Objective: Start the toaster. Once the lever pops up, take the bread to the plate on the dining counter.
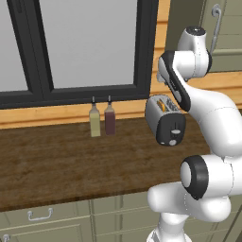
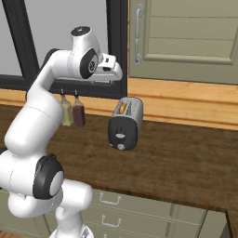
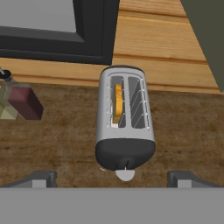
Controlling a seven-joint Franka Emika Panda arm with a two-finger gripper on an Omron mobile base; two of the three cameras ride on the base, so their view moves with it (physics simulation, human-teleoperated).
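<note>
Above toaster (image 3: pixel 125 117), jaws spread wide, grasping nothing. Lever (image 3: pixel 125 175): small stiff tab on black end, likely push down from top. Bread (image 3: pixel 117 103): likely light, crumbly slice upright in slot; pinch exposed top edge.

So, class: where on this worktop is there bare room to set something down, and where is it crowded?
Bare wood lies left of the two bottles and right of the toaster toward the worktop edge. It is tighter between bottles and toaster, under the open gripper.

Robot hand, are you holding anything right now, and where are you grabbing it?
Nothing is held. The gripper hangs above the toaster with its jaws wide open, and the bread sits in a toaster slot.
</note>
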